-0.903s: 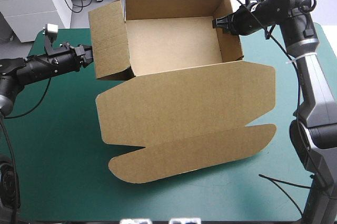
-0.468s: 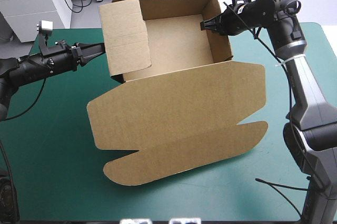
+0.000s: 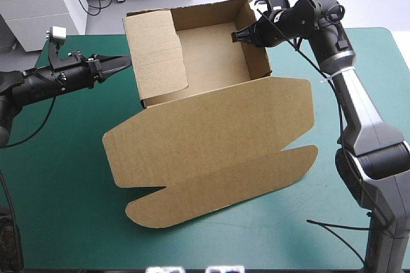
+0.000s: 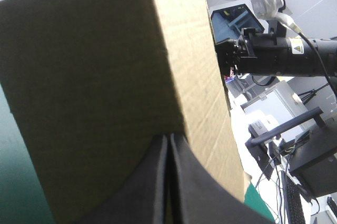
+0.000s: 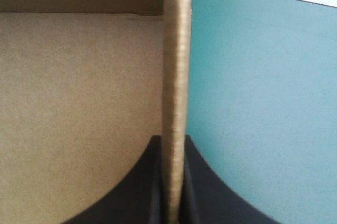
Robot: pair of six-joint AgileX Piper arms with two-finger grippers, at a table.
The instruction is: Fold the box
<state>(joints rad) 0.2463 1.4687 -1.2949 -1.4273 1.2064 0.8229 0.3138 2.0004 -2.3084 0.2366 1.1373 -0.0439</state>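
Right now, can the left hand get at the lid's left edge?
Probably yes. The left hand is shut with its tip at the left wall of the box, gripping nothing, and the lid lies open nearby with nothing over it. The right hand is off on the right wall.

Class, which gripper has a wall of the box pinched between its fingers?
The right gripper: a side wall of the box stands edge-on between its fingers. The left gripper is shut to a point, its tip at the opposite wall's outside.
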